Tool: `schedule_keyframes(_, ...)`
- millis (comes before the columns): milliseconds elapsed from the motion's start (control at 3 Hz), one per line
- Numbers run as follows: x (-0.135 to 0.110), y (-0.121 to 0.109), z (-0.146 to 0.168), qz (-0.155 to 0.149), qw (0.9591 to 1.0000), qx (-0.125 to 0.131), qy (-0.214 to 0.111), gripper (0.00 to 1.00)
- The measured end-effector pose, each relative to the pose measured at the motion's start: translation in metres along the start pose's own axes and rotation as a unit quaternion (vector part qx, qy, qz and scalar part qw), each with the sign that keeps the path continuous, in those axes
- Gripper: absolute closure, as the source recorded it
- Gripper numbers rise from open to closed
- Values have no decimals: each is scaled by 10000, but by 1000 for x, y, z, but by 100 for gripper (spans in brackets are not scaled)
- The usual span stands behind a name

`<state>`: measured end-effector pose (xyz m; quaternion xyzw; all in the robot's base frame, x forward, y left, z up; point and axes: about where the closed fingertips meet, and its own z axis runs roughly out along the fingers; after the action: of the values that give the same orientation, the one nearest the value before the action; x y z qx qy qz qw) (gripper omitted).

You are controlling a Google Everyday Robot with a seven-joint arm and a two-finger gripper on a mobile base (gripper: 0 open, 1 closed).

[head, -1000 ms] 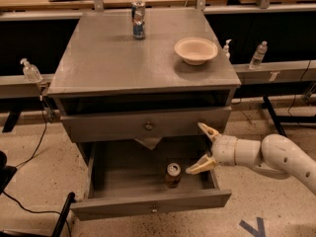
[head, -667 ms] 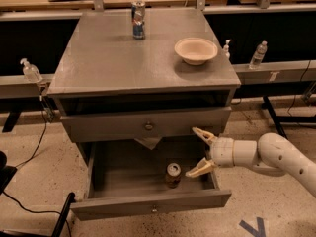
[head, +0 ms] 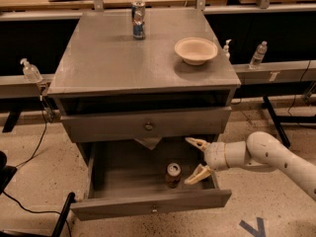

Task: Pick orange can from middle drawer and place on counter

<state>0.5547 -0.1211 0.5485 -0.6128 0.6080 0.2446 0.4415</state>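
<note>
The orange can (head: 173, 175) stands upright on the floor of the pulled-out middle drawer (head: 123, 209), near its front and right of centre. My gripper (head: 191, 160) is open, just right of the can and over the drawer's right part. One fingertip is behind the can's level and the other reaches close to the can's right side. It holds nothing. The counter (head: 113, 63) is the grey cabinet top above.
A taller blue-and-silver can (head: 138, 19) stands at the counter's back centre. A cream bowl (head: 196, 50) sits at its right. The drawer above (head: 148, 126) is shut. Bottles (head: 258, 55) and a cable (head: 29, 157) flank the cabinet.
My gripper has dropped lower and shifted a little left toward the orange can, still open. The can and the drawer have not moved.
</note>
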Motion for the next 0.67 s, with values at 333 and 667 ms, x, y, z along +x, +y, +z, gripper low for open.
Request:
schedule_keyframes(333, 29, 0, 19, 329, 9993, -105, 129, 13)
schedule_keyframes(667, 41, 0, 28, 553, 9983, -95, 124, 13)
